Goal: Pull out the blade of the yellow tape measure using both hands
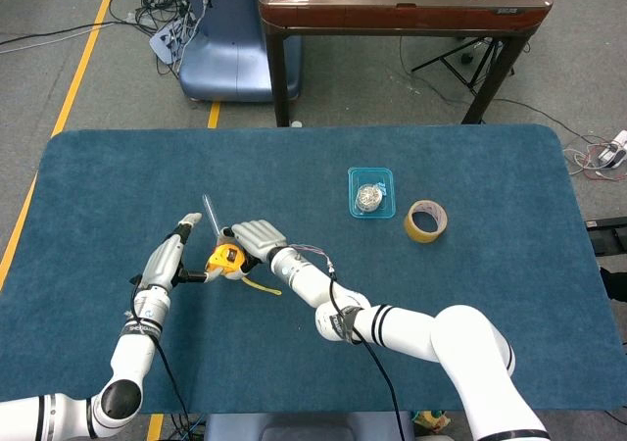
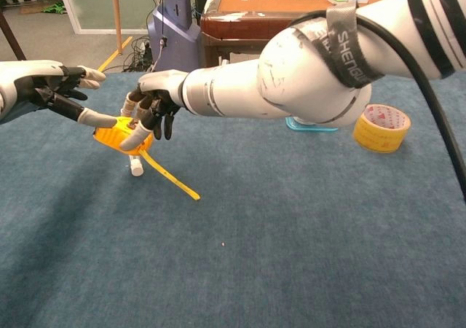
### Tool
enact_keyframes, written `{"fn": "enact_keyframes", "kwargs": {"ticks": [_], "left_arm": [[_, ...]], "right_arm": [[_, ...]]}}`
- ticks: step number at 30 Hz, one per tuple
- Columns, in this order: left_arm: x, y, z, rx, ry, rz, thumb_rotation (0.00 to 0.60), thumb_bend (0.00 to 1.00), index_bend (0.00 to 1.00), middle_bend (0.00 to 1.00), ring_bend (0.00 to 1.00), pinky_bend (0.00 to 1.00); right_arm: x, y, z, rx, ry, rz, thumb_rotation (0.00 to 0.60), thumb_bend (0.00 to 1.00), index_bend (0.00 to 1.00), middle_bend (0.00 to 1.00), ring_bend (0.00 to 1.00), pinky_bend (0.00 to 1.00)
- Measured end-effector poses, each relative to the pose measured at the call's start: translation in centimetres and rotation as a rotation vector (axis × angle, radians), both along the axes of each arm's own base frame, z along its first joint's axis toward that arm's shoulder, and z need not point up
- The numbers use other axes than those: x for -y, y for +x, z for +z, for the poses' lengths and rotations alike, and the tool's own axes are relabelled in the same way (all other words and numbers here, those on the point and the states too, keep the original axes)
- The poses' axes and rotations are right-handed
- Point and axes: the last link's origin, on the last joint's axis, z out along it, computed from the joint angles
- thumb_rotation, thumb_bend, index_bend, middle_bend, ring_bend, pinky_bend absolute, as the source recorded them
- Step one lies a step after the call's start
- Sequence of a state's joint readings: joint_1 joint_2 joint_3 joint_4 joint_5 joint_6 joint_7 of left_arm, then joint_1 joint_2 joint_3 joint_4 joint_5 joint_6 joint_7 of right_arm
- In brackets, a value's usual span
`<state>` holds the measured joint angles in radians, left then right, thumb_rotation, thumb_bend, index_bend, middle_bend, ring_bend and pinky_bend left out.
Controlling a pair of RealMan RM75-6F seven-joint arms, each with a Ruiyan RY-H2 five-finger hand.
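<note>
1. Chest view puts our left hand [image 2: 44,91] at the far left, fingers spread and holding nothing, one fingertip touching or just short of the tape measure [image 2: 122,136]; we cannot tell which. If we close from there, the fingertip may only nudge the case and push it out of the other hand's hold.

2. Next comes the tape measure itself, lifted off the table [image 1: 470,216] and held from above by our right hand [image 2: 151,106], whose fingers curl over the yellow case. That hold looks shallow to us. A sideways tug could twist the case or let it drop.

3. Beneath the case lies a thin rod [image 2: 134,163] on the table. Should the case come down, it could strike the rod and roll it away.

4. A short length of blade [image 2: 172,181] already hangs out, slanting down to the right with its tip near the table. Our left hand is on the opposite side of the case from that tip, so it has to reach round or under. We risk missing the thin strip, or pinching it edge-on and bending it.

5. Head view shows both hands crowded close around the case [image 1: 224,259]. Fingers may collide, and the right hand hides little of the case from above.

6. If the blade slips free, we judge it may snap back in.
</note>
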<state>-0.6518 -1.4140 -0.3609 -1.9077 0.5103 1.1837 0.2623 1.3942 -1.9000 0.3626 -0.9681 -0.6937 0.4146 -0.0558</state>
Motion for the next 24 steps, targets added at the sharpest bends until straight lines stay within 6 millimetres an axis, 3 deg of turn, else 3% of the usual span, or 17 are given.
{"fn": "enact_keyframes", "kwargs": {"ticks": [24], "left_arm": [[-0.6, -1.1, 0.0, -0.050, 0.019, 0.018, 0.600, 0.15, 0.00, 0.00, 0.00, 0.00]], "right_arm": [[0.3, -0.4, 1.0, 0.010, 0.015, 0.006, 0.600, 0.62, 0.64, 0.64, 0.54, 0.46]]}}
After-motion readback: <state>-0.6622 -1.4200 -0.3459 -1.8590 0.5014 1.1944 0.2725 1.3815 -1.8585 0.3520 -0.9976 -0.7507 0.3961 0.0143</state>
